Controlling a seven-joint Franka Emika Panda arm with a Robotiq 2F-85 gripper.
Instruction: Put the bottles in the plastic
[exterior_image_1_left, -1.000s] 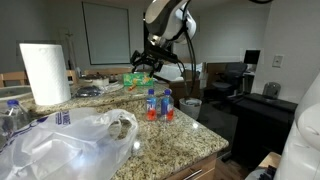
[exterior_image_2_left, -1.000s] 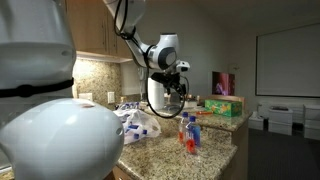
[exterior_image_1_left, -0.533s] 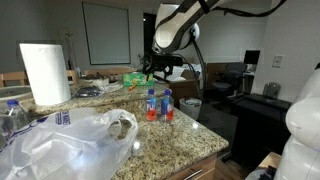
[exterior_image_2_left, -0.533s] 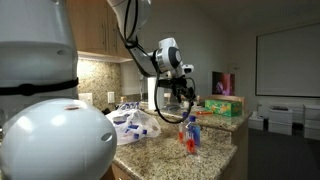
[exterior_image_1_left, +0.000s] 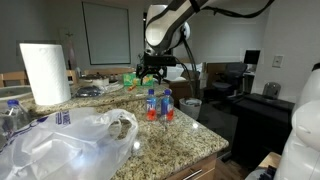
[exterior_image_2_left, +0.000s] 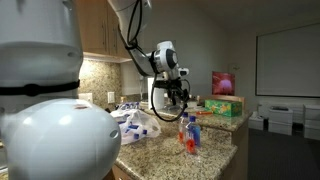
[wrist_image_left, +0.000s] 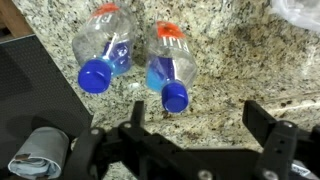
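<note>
Two small clear bottles with blue caps and red-orange labels stand side by side on the granite counter, seen in both exterior views (exterior_image_1_left: 158, 105) (exterior_image_2_left: 187, 133). In the wrist view they appear from above, one bottle (wrist_image_left: 105, 50) to the left of the other bottle (wrist_image_left: 170, 65). My gripper (exterior_image_1_left: 150, 72) (exterior_image_2_left: 178, 96) hovers above and slightly behind them. Its fingers (wrist_image_left: 198, 115) are open and empty. The clear plastic bag (exterior_image_1_left: 85, 135) (exterior_image_2_left: 135, 125) lies crumpled on the counter, apart from the bottles.
A paper towel roll (exterior_image_1_left: 45, 72) stands at the counter's left. Another capped bottle (exterior_image_1_left: 12, 115) is near the bag. A green box (exterior_image_2_left: 225, 106) sits at the back. The counter edge (exterior_image_1_left: 205, 135) drops off just beyond the bottles.
The arm has swung over toward the two bottles and come down a little. The gripper stays open and empty. The bottles and the bag have not moved.
</note>
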